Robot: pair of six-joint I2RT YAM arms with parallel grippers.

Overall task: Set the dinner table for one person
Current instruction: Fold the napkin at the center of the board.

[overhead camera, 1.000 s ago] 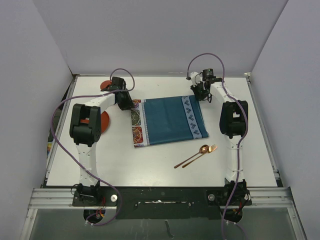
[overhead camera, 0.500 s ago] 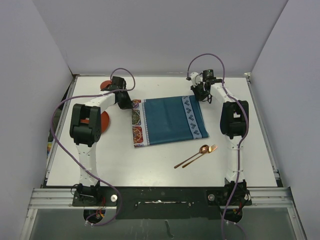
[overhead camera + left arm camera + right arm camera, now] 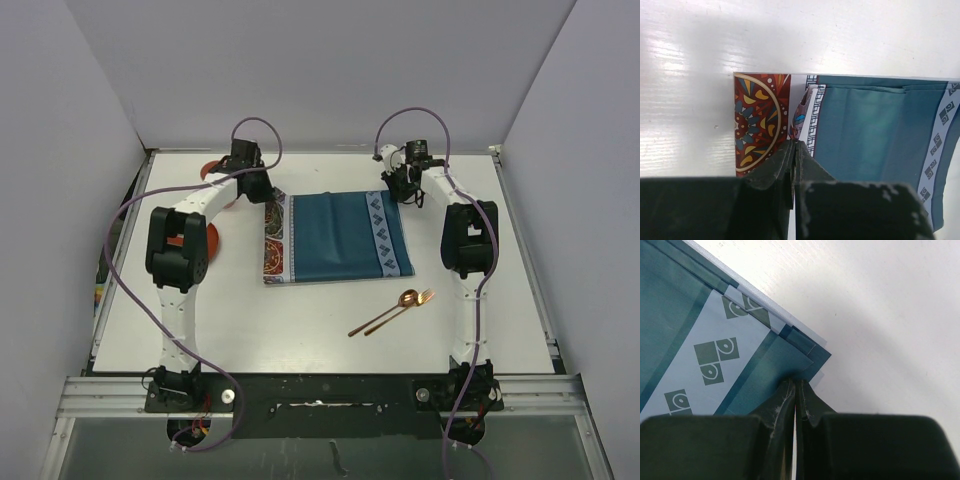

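Note:
The teal placemat (image 3: 335, 238) with patterned ends lies in the middle of the white dinner table (image 3: 290, 325), with folds showing across it. My left gripper (image 3: 262, 192) is shut on its far left corner, by the red patterned end (image 3: 757, 120); the jaws pinch the cloth edge in the left wrist view (image 3: 795, 146). My right gripper (image 3: 403, 190) is shut on the far right corner, and the teal corner (image 3: 795, 352) sits between the closed jaws (image 3: 796, 385). A copper spoon and fork (image 3: 392, 310) lie on the table just in front of the placemat's right side.
A red plate (image 3: 209, 240) lies left of the placemat, partly behind my left arm. Another red item (image 3: 212, 170) sits at the far left, behind the left gripper. Walls enclose the table at the back and on both sides.
My left gripper has moved toward the far side and a little right with the placemat's left corner. The placemat now lies squarer to the table. The right gripper has stayed put.

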